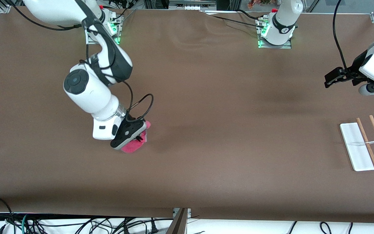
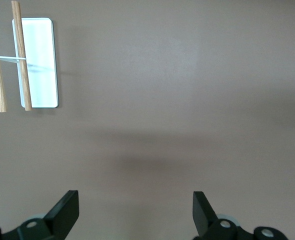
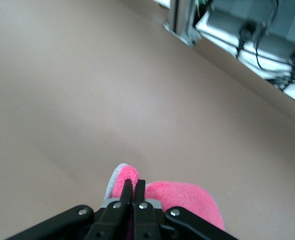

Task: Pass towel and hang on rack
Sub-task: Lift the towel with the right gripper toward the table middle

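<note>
**Mia:** What is hanging over the table [image 1: 206, 97]? It is looking flat and brown, with a smooth cover on it.

**Ben:** The towel [image 1: 133, 147] is hanging in the air toward the right arm's end of the table. It is looking soft and fuzzy, pink-red, with a thin grey edge [image 3: 115, 176]. It is bunching up into a little lump.

**Mia:** Is anything holding it?

**Ben:** Yes. The right gripper [image 3: 133, 186] is pinching it. Its two black fingers [image 3: 126, 189] are pressing close together, with a fold of the towel between them. The gripper is holding the towel up off the table.

**Mia:** And the rack [image 1: 365, 144]?

**Ben:** It is standing toward the left arm's end of the table, well apart from the towel. It is showing a flat white base [image 2: 40, 62], shaped like a long box lid. Two thin wooden rods [image 2: 21, 55] are lying side by side. A thin metal piece [image 1: 373, 141] is crossing them. Nothing is hanging on it.

**Mia:** What is the other arm doing?

**Ben:** The left gripper [image 2: 136, 212] is waiting up in the air over bare table. Its fingers [image 2: 67, 210] are standing wide apart, holding nothing.
</note>
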Controlling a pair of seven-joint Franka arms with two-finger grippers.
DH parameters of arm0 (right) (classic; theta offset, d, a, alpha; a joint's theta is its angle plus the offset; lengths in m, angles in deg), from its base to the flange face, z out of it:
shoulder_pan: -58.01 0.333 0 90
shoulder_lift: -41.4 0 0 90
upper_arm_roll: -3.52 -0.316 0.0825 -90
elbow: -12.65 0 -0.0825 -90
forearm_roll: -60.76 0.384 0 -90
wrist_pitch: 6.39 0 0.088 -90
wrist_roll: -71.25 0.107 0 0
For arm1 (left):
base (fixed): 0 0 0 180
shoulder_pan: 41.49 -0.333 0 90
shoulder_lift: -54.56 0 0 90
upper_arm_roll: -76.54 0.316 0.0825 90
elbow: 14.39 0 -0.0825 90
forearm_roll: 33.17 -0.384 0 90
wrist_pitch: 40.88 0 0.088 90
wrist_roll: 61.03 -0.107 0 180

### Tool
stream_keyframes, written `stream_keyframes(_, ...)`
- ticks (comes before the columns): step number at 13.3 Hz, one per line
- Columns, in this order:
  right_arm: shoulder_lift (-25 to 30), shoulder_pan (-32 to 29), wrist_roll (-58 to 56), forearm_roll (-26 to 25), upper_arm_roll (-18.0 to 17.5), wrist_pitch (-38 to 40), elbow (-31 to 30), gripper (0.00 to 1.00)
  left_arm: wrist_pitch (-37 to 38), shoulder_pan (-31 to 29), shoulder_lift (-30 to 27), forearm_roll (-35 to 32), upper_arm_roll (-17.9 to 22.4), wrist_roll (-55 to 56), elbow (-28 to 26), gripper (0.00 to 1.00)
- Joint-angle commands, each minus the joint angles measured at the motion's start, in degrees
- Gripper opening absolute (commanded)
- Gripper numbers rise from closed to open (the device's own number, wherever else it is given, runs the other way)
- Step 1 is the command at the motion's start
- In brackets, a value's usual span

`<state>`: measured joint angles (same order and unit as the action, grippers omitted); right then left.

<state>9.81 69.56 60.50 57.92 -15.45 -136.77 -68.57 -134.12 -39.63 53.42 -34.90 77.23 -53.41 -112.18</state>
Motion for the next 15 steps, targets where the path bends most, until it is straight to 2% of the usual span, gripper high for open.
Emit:
stream_keyframes(1,-0.3,3.6,5.5,0.3,-0.1,1.5,4.7,0.00,-1.1,0.2,-0.3,1.2,0.7,-1.1,-0.6,1.00)
stream_keyframes(7,-0.2,9.8,14.8,0.4,-0.4,0.8,10.5,0.00,-4.0,0.0,0.9,3.0,0.0,-3.5,-0.7,1.00)
stream_keyframes(11,-0.3,13.7,20.1,0.4,-0.3,-5.2,10.7,0.00,-6.7,0.0,2.1,4.3,-0.2,-4.4,-1.3,1.00)
stream_keyframes(13,-0.3,14.2,21.7,0.4,-0.3,-7.7,10.7,0.00,-8.6,0.0,2.3,5.7,-0.5,-8.1,-2.4,1.00)
stream_keyframes(15,-0.2,14.8,21.9,0.4,-0.4,-7.9,10.7,0.00,-13.5,-0.4,2.2,9.6,-0.7,-15.9,-5.8,1.00)
